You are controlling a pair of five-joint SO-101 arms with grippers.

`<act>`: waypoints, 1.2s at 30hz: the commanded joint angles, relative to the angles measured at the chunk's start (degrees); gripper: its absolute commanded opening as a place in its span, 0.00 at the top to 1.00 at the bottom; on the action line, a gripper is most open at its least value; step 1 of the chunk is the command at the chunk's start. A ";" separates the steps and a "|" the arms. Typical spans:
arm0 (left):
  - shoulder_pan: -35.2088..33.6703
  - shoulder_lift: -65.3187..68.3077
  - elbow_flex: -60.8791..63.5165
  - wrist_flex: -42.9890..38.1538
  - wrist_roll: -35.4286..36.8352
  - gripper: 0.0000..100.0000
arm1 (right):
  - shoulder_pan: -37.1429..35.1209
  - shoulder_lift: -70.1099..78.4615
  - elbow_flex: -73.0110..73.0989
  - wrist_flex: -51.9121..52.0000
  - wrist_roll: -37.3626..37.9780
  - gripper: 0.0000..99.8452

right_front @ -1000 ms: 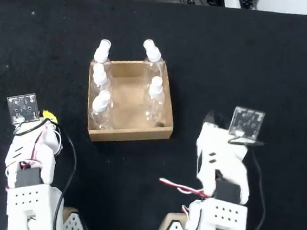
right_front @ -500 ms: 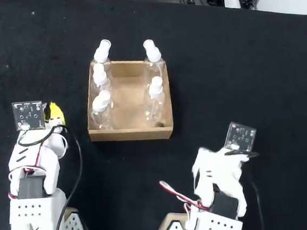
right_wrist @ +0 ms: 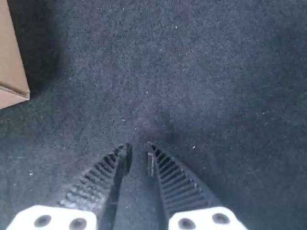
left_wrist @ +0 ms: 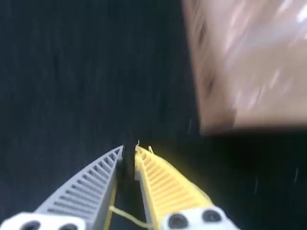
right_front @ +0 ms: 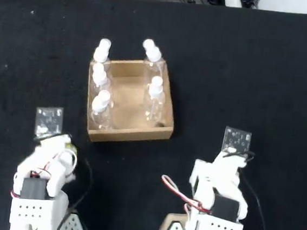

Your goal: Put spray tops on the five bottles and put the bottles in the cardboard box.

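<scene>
The cardboard box point(right_front: 167, 110) sits mid-table, and several clear bottles with white spray tops stand inside it: three along its left wall point(right_front: 101, 103) and two along its right wall point(right_front: 155, 90). My left gripper point(left_wrist: 129, 149), with one grey and one yellow finger, is shut on nothing and hangs over black cloth just short of the box's near left corner point(left_wrist: 225, 96). The right gripper point(right_wrist: 136, 149), with black fingers, is shut and holds nothing over bare cloth. The box's near right corner point(right_wrist: 12, 72) lies off to its side. Both arms point(right_front: 45, 164) point(right_front: 218, 178) are folded back near their bases.
Black cloth point(right_front: 245, 69) covers the whole table, with open room on every side of the box. Red and white cables point(right_front: 176, 187) trail beside the right arm's base.
Both arms have drawn back from the box toward their bases at the near edge. The left arm's wrist has also shifted a little to the right.
</scene>
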State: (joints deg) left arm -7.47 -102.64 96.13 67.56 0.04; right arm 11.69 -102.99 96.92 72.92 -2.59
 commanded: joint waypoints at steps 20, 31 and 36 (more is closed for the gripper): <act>0.04 -2.29 1.27 5.54 0.26 0.97 | -2.20 -6.11 -0.48 1.93 -0.35 0.99; -0.31 -1.76 1.27 5.54 0.26 0.97 | -4.04 -5.49 -0.48 1.85 -0.35 0.99; -0.31 -1.76 1.27 5.54 0.26 0.97 | -4.04 -5.49 -0.48 1.85 -0.35 0.99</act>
State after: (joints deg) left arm -7.38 -103.52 96.13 71.69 0.13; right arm 8.44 -102.99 96.92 74.42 -2.51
